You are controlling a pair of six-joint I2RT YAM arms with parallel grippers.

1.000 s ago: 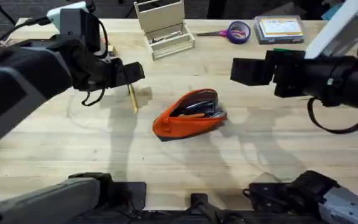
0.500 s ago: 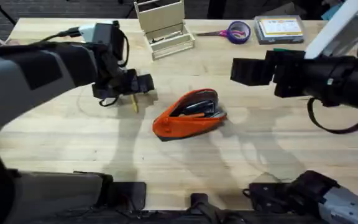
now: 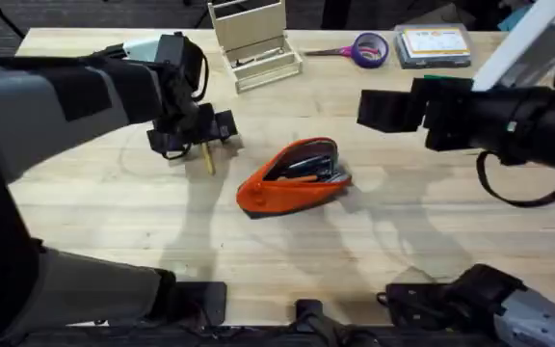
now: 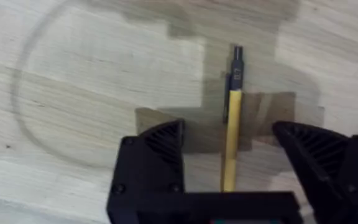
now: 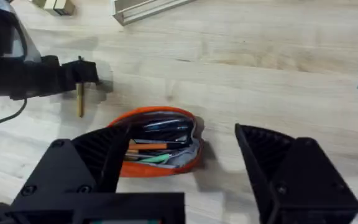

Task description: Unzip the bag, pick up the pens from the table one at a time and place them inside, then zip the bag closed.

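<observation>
The step in hand is the pickup of a pen. The bag lies unzipped at the middle of the counter, its mouth open, with several pens already visible inside it. One yellowish-tan pen lies flat on the counter, well apart from the bag on the left arm's side.

The left tool hangs directly over this pen with its fingers spread wide, one on each side of the shaft, gripping nothing. The right tool hovers off to the right of the bag, also wide open and empty.

Judged next move: lower the left tool until the fingers flank the shaft at counter level, then close squarely on it. The pen is thin; a shallow descent is likely to miss it.
</observation>
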